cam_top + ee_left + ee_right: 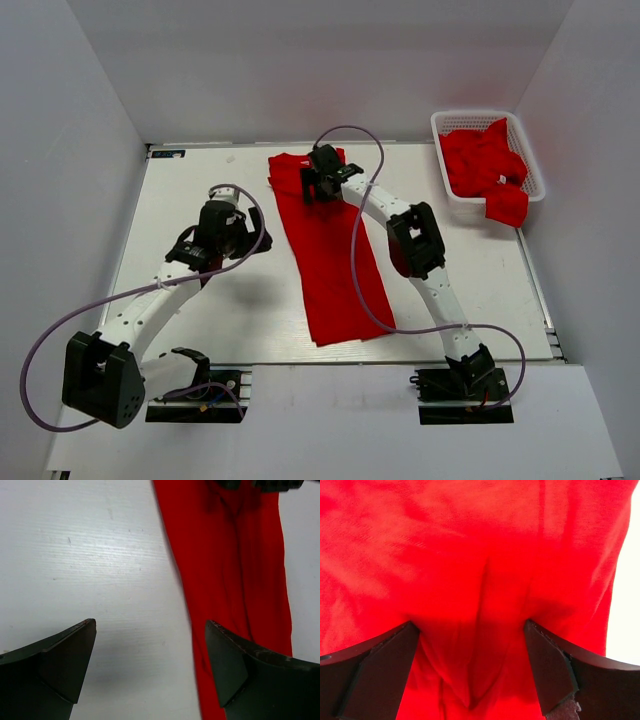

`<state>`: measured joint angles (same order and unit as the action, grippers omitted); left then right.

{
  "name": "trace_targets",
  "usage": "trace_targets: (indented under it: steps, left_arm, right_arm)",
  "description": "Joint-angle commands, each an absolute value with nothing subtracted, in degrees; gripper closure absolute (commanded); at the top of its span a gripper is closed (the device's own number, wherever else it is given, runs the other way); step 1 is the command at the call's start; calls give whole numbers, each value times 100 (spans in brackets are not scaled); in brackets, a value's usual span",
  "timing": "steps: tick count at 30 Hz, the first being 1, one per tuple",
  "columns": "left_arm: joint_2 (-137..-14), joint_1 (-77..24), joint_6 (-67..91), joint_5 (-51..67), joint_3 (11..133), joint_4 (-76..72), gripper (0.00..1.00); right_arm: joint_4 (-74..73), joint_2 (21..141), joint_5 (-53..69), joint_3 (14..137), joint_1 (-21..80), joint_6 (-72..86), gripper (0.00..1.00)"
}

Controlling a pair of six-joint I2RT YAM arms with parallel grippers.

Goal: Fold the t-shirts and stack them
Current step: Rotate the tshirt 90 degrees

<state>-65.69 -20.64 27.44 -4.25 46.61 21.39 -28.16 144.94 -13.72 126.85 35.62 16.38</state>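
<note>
The right arm stretches along the long, flat t-shirt. The right gripper is down on the shirt's far end, fingers spread around a ridge of cloth. The left arm is bent, with the left gripper spread above the table just left of the shirt.

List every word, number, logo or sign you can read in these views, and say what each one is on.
No text can be read in any view.
Small dark tag at the far left edge of the table: too small to read.
Flat red t-shirt: no label or print shows.
Heaped red t-shirts in the white basket: a small white label shows, too small to read.
</note>
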Motion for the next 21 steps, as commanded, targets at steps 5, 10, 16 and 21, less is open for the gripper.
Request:
trace_targets:
  steps: [5, 10, 16, 21]
  left_arm:
    - [-6784, -2083, 2681, 87, 4640, 2312, 0]
    - [-7382, -2083, 2374, 718, 4904, 2435, 0]
    - [-8138, -2135, 2268, 1212, 5194, 2759, 0]
    - [-8253, -2188, 2145, 1748, 5125, 2892, 0]
  right_arm:
    - [-3216, 15073, -1397, 13060, 3051, 2583, 10]
    - [-3147, 15073, -1521, 13060, 2629, 3234, 10]
    - [-2866, 14977, -1452, 13359, 2382, 3366, 10]
    - [-2101, 14099, -572, 12974, 2469, 2384, 10]
